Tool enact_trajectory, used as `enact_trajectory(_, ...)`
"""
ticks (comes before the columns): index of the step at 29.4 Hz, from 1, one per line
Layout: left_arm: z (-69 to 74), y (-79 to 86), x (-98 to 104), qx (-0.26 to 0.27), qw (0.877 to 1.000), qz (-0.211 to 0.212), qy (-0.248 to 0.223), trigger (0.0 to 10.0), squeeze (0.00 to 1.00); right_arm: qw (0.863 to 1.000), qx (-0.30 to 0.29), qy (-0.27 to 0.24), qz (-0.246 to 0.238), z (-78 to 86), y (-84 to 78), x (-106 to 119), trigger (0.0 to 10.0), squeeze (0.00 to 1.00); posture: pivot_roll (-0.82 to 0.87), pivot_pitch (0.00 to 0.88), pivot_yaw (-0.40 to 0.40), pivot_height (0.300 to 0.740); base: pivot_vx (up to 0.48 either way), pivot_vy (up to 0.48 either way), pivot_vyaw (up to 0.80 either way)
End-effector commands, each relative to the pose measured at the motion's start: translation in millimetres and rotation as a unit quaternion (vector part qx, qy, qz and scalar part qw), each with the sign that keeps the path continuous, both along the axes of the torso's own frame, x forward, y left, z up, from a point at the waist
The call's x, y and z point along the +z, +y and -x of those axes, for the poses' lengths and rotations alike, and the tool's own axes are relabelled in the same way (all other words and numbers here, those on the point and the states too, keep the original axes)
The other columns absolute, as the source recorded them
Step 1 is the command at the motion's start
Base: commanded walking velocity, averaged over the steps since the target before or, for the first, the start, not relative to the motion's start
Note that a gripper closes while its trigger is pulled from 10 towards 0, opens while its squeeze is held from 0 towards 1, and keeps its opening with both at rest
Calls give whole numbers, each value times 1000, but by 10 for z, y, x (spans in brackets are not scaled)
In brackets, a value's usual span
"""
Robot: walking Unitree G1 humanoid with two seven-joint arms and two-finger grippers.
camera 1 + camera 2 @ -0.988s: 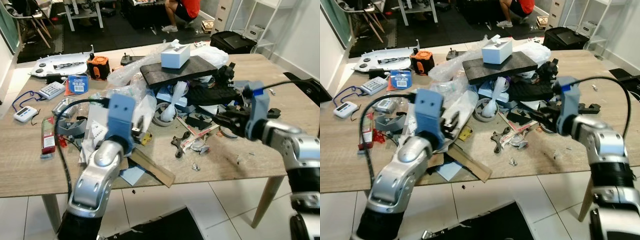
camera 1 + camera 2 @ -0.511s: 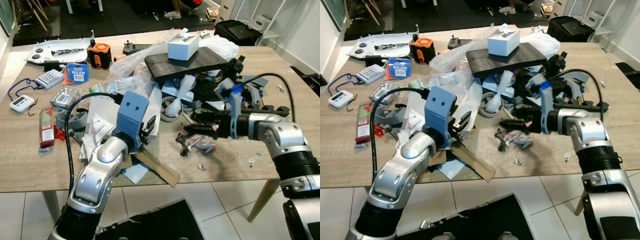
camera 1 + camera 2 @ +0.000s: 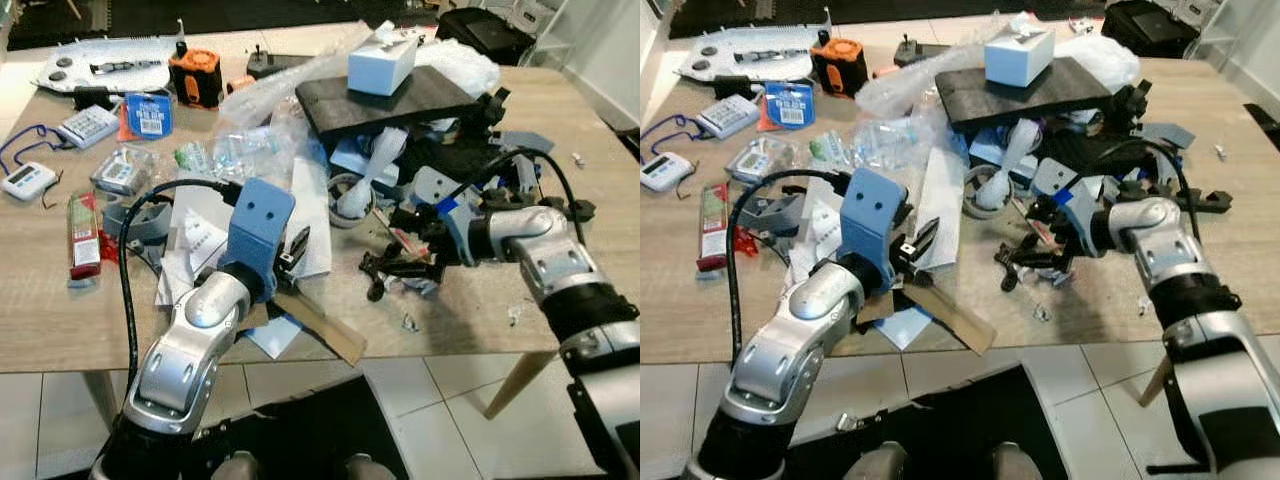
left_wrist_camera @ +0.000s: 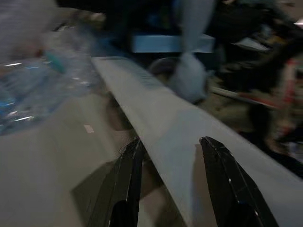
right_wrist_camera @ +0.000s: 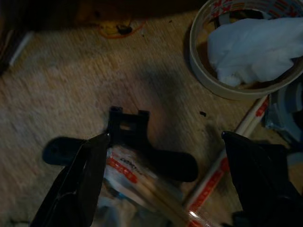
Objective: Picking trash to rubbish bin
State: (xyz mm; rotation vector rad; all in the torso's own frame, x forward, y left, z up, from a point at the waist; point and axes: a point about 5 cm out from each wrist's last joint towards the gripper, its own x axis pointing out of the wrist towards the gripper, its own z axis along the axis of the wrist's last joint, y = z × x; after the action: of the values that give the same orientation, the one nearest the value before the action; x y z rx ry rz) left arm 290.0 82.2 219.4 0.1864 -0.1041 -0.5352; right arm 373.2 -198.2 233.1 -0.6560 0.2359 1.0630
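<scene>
A wooden table (image 3: 40, 320) stood heaped with clutter. A white box (image 3: 382, 65) sat on a dark slab (image 3: 395, 100). Toward the far left lay an orange-and-black device (image 3: 194, 78), a calculator (image 3: 86, 125) and what looked like a small timer (image 3: 22, 181).

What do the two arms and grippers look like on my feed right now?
Both arms are rounded silver shells with black joint sections. The left arm carries a boxy blue wrist housing with two small dark holes, fed by a looping black cable. The right arm has a black cable arching over a smaller blue wrist piece. Each gripper has two long black fingers.
</scene>
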Motion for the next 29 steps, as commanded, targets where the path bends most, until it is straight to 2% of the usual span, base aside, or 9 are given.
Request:
enact_trajectory(1, 42, -26, -23, -16, 1000, -8, 6, 10000, 0, 1000, 4, 8, 17, 15, -72, -25, 10000, 1000, 50, 298, -47, 740, 0, 0, 0)
enact_trajectory(5, 51, -41, -10, -23, 1000, -7, 4, 10000, 0, 1000, 8, 16, 23, 14, -98, -41, 10000, 1000, 50, 298, -47, 740, 0, 0, 0)
enact_trajectory(11, 75, -56, -4, -30, 999, -6, 7, 10000, 0, 999, 13, 32, -33, 8, -202, 85, 10000, 1000, 53, 305, -42, 740, 0, 0, 0)
enact_trajectory(14, 81, -65, -8, -32, 999, -6, 9, 10000, 0, 999, 23, 28, -16, 25, -247, 96, 10000, 1000, 52, 305, -38, 740, 0, 0, 0)
enact_trajectory(20, 85, -77, -19, -37, 999, -7, 12, 10000, 0, 998, 14, 5, 64, 33, -342, 8, 10000, 1000, 49, 305, -31, 740, 0, 0, 0)
enact_trajectory(21, 85, -77, -19, -37, 999, -7, 12, 10000, 0, 998, 14, 5, 64, 33, -342, 8, 10000, 1000, 49, 305, -31, 740, 0, 0, 0)
enact_trajectory(22, 85, -78, -17, -39, 999, -7, 12, 10000, 0, 997, 8, -2, 82, 28, -356, -31, 10000, 945, 49, 305, -31, 740, 0, 0, 0)
enact_trajectory(23, 86, -83, -12, -41, 999, -5, 12, 10000, 0, 996, 2, -8, 91, 23, -358, -73, 10000, 0, 49, 305, -31, 740, 0, 0, 0)
enact_trajectory(29, 109, -119, 20, -61, 998, 0, 8, 10000, 0, 995, -8, -22, 97, 5, -327, -165, 10000, 0, 49, 305, -31, 740, 0, 0, 0)
